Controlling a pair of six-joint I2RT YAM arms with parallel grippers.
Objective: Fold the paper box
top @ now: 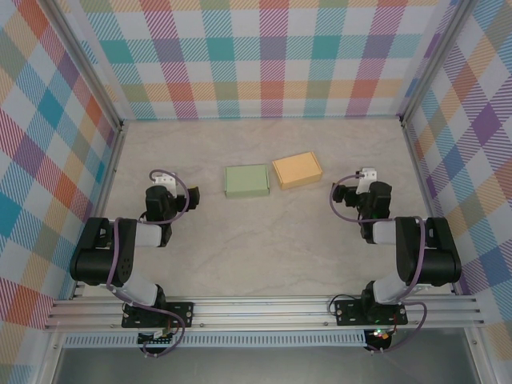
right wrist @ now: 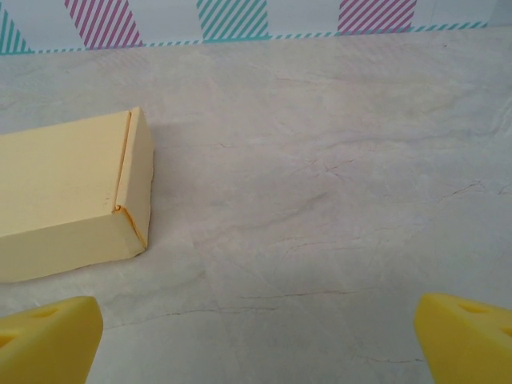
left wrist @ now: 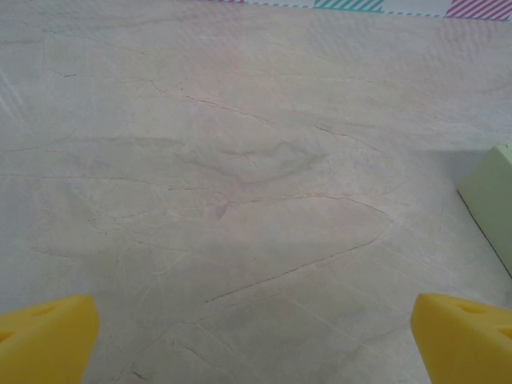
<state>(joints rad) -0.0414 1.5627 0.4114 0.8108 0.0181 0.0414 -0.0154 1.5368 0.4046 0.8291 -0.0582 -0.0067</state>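
Note:
Two closed paper boxes lie flat side by side mid-table: a pale green paper box and, to its right, an orange paper box. My left gripper hovers low over the table, left of the green box, and is open. In the left wrist view its yellow fingertips stand wide apart over bare table, and a corner of the green box shows at the right edge. My right gripper sits right of the orange box, also open. The orange box lies ahead and to the left of its fingertips.
The marble-patterned tabletop is enclosed by plaid walls at the back and on both sides. A metal rail carrying both arm bases runs along the near edge. Bare table lies between the arms and in front of the boxes.

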